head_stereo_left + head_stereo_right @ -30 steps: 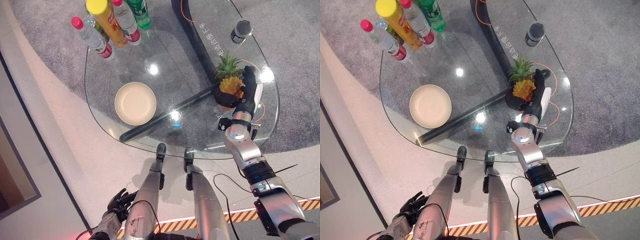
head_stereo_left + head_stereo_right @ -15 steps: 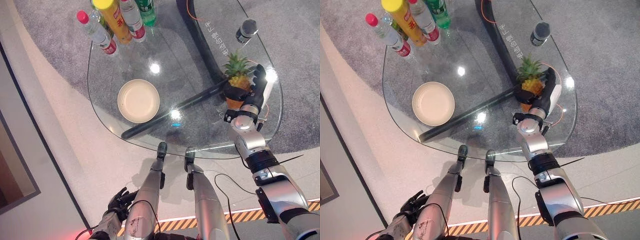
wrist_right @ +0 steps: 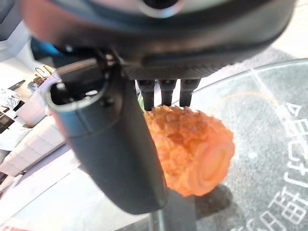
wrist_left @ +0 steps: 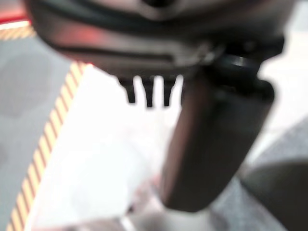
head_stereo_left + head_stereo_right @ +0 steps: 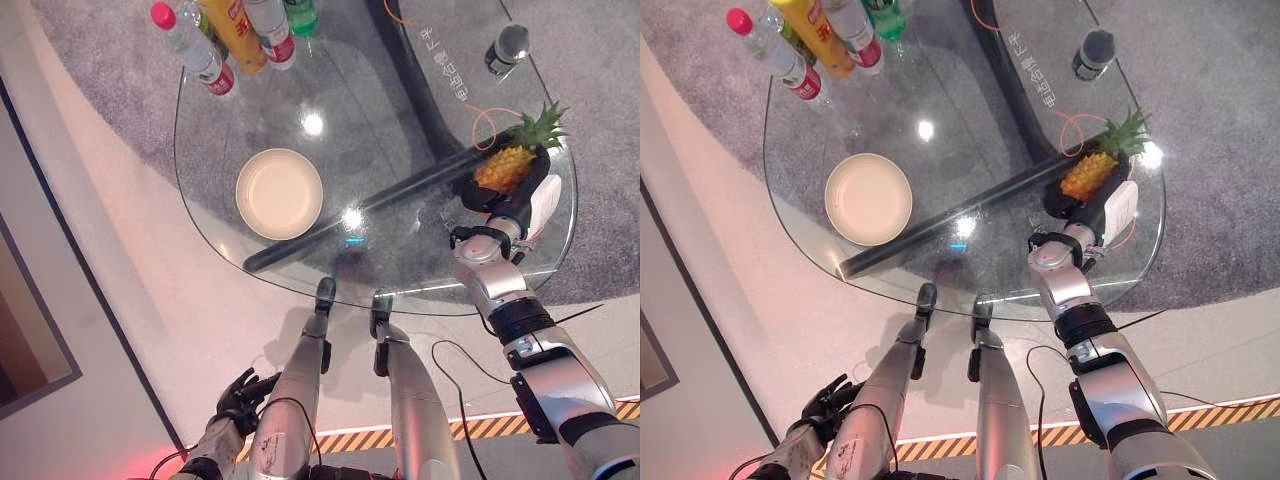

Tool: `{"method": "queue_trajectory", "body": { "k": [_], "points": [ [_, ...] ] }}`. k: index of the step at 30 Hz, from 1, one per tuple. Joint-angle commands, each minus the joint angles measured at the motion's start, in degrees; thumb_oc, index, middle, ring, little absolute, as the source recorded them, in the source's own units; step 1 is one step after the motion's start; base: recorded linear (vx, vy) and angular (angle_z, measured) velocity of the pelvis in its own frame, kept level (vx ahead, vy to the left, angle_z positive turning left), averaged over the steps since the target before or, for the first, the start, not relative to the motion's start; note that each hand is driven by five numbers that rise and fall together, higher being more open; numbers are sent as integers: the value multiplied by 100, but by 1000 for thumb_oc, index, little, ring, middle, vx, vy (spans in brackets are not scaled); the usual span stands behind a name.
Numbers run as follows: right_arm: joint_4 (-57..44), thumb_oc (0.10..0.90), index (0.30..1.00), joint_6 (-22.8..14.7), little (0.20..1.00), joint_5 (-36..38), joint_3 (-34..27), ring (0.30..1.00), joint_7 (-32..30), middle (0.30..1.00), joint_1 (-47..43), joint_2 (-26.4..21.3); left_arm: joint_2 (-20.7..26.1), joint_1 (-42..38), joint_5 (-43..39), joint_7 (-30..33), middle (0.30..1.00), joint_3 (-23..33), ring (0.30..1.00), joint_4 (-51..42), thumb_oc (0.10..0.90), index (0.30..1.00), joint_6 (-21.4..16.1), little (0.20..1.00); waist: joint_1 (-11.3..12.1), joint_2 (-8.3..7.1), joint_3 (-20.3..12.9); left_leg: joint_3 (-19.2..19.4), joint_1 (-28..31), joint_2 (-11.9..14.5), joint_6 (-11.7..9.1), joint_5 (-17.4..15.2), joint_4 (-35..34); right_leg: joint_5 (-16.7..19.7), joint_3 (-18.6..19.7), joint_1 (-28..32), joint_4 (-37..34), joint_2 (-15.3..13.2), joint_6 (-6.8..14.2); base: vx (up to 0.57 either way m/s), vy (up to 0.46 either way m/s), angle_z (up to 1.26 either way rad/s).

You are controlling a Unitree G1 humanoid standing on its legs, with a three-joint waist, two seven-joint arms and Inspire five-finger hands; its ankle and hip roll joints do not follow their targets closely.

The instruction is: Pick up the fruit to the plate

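While the right hand [image 5: 508,196] is reaching over the right end of the glass table [image 5: 330,110], its dark fingers are curling around the pineapple [image 5: 506,165], which is sitting tilted in the grip with its green crown [image 5: 538,124] pointing toward the far right and its orange body angling back toward the near left. In the right wrist view the fingers [image 3: 163,91] are lying across the top of the fruit's rough orange skin [image 3: 192,144] while the thumb [image 3: 113,149] is standing in front of it, and the cut pale base of the fruit is facing the camera. Whether the pineapple is touching the glass or hanging just above it cannot be told.

Near the middle-left of the table, the cream plate [image 5: 279,193] is lying flat, well apart from the pineapple and with nothing in it. Between plate and fruit, a dark bar [image 5: 400,205] of the table's frame is running diagonally under the glass. At the far-left edge several bottles [image 5: 215,45] are standing close together, among them 1 with a pink cap and 1 yellow. At the far right a dark round-topped can [image 5: 507,45] is standing alone. Down by the near-left corner, off the table and over the pale floor, the left hand [image 5: 238,395] is hanging with its fingers loosely spread, holding nothing.
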Motion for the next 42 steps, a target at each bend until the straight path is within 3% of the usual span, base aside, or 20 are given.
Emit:
{"method": "queue_trajectory", "body": {
  "k": [1, 18, 29, 33, 42],
  "points": [
    [-563, 800, 900, 66, 900, 73, 105, 900, -288, 900, 93, -166, -135, 183, -249, -35, 900, -29, 900, -54, 800, 900, -53, 900, -71, -69, -51, -220, -271, -480, 268, -306, 449, 651, -653, 150, -575, -243, 117, 0, 0, 0],
    [172, 800, 900, -635, 900, 1373, -179, 900, -424, 900, 133, -66, -99, 148, -391, -165, 900, -26, 900, -38, 800, 900, -149, 900, -80, -29, -51, -196, -343, -483, 262, -319, 445, 717, -622, 57, -619, -245, 122, 0, 0, 0],
    [576, 800, 900, -2097, 900, 2841, -720, 900, 74, 900, 216, 212, -198, 114, -465, -227, 900, -105, 900, -35, 800, 900, -250, 900, -107, 81, -51, -166, -450, -518, 274, -357, 518, 762, -568, -80, -589, -251, 109, 7, 12, -4],
    [609, 800, 900, -2358, 900, 3153, -861, 900, 231, 900, 200, 316, -223, 102, -491, -212, 900, -125, 900, -44, 800, 900, -244, 900, -117, 113, -51, -152, -460, -517, 263, -359, 527, 778, -548, -102, -587, -261, 117, 4, 11, -4],
    [671, 800, 900, -2479, 900, 4112, -1101, 900, 802, 900, 61, 417, -263, 120, -530, -225, 900, -158, 900, -93, 800, 900, -263, 900, -111, 151, -51, -172, -487, -536, 270, -369, 531, 793, -530, -165, -563, -249, 115, 0, 0, 0]
  ]
}}
